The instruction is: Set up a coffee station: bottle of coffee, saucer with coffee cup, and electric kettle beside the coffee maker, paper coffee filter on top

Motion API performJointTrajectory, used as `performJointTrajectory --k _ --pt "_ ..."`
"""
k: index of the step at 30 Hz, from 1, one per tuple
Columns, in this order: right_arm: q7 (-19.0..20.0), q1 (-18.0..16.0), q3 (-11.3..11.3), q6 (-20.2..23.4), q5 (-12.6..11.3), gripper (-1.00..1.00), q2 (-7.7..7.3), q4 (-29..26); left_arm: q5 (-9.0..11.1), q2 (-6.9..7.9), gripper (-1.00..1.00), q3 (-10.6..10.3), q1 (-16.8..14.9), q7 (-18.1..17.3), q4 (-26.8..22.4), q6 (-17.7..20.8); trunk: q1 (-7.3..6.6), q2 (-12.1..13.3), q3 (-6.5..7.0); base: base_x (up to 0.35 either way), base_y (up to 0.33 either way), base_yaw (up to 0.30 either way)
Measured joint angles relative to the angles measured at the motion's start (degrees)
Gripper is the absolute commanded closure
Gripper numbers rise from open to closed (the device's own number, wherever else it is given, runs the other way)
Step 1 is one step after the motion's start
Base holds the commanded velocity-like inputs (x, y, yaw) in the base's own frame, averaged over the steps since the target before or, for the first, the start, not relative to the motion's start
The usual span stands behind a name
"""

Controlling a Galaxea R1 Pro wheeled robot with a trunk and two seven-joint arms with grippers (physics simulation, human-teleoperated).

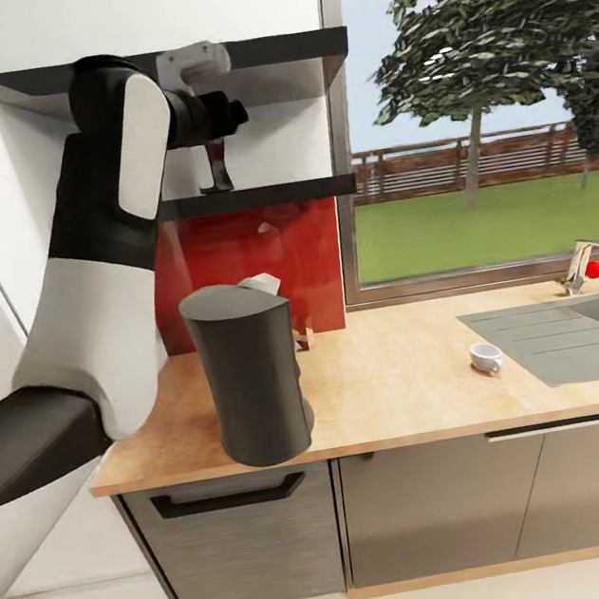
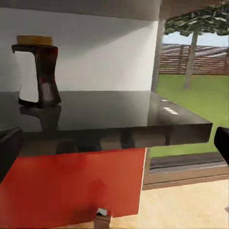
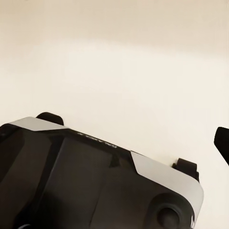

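The left claw (image 1: 220, 172) is raised to the kitchen shelf (image 1: 255, 196) with fingers spread and empty — the bottle of coffee (image 2: 38, 71) stands on that shelf, apart from it. A hasty reach could topple the bottle. Whether the coffee cup (image 1: 486, 358), on the desk (image 1: 398, 381) beside the sink (image 1: 555, 338), holds anything I cannot tell. The right claw's state I cannot tell.

Countertop (image 1: 397, 371): light wood, matt, fine grain.
Shelf (image 2: 109, 114): black, glossy, mirror-like.
Backsplash (image 1: 247, 269): red, glossy, reflective.
Coffee maker (image 1: 250, 374): dark grey, matt, smooth.
Coffee bottle (image 2: 39, 71): dark glossy body, tan cork-like lid.
Sink (image 1: 564, 337): grey, matt metal.
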Motion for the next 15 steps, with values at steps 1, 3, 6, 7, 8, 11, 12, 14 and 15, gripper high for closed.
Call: performJointTrajectory --k 1,3,6,7,8,11,12,14,15 --pt "0.0 0.0 0.0 0.0 0.0 -1.00 0.00 0.0 -0.1 0.00 -1.00 0.0 -0.1 1.4 0.5 0.0 0.00 0.0 0.00 0.000 0.000 0.000" --pt "0.1 0.0 0.1 0.0 0.1 -1.00 0.00 0.0 -0.8 0.00 -1.00 0.0 -0.3 4.8 1.4 -0.1 0.00 0.0 0.00 0.000 0.000 0.000" --pt "0.1 1.7 0.3 0.0 0.2 -1.00 -0.02 0.3 -1.9 0.00 -1.00 0.0 -0.5 8.0 2.1 -0.1 0.00 0.0 -0.01 0.000 0.000 0.000" --pt "0.1 2.3 0.2 0.0 0.2 -1.00 -0.01 0.4 -2.0 0.00 -1.00 -0.1 -0.5 8.2 2.1 -0.1 0.00 0.0 0.00 0.000 0.000 0.000" --pt "0.1 2.8 0.2 -0.1 0.2 -1.00 -0.01 0.4 -2.1 0.00 -1.00 -0.4 -0.5 8.4 2.2 -0.2 0.00 0.0 0.00 0.000 0.000 0.000" --pt "0.1 5.3 1.8 -0.1 2.7 -1.00 0.21 0.5 -2.3 0.00 -1.00 -2.0 -0.5 9.0 2.2 -0.3 -0.01 0.0 -0.01 0.070 0.000 0.000" --pt "0.1 5.6 1.8 -0.1 3.8 -1.00 0.33 0.5 -2.4 0.00 -1.00 -2.1 -0.5 9.0 2.2 -0.3 -0.02 0.0 0.00 0.201 0.000 0.000" --pt "0.0 6.0 2.3 -0.1 7.5 -1.00 0.67 0.5 -2.4 0.00 -1.00 -2.3 -0.5 9.0 2.2 -0.3 -0.03 0.0 0.00 0.245 0.000 0.000" --pt "0.0 6.2 2.4 -0.2 9.6 -1.00 0.85 0.5 -2.4 0.00 -1.00 -2.3 -0.5 9.0 2.1 -0.3 -0.03 0.0 0.00 0.250 0.000 0.000"
